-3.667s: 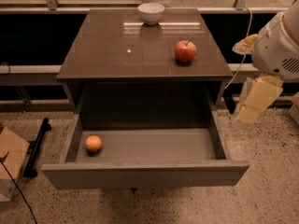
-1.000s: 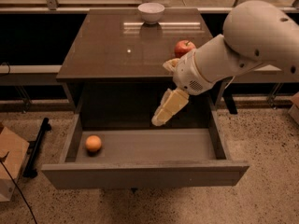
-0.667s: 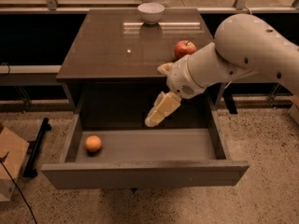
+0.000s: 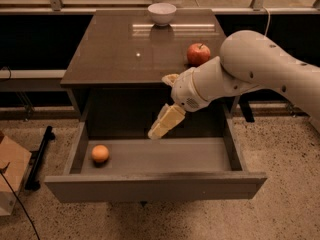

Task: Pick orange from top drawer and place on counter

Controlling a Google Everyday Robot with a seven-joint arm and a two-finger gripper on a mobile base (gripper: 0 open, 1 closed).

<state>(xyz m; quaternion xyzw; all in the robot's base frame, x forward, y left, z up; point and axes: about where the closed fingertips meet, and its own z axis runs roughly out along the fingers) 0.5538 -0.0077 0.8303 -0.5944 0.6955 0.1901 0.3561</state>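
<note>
Bulbous, smooth white plastic arm (image 4: 265, 64), peppered with small dark screw holes along the shell. Narrower white cylindrical wrist (image 4: 192, 91), ringed by thin tan seams, with a perforated grille patch. Pale cream-yellow, wedge-shaped gripper (image 4: 159, 129) at the tip, above the middle of the wide grey top drawer (image 4: 155, 186).

Small round orange (image 4: 100, 153) lower left, in open grey top drawer (image 4: 155, 186). Glossy brown counter (image 4: 110, 54) upper centre. Gripper (image 4: 156, 130) mid-frame, above drawer.
</note>
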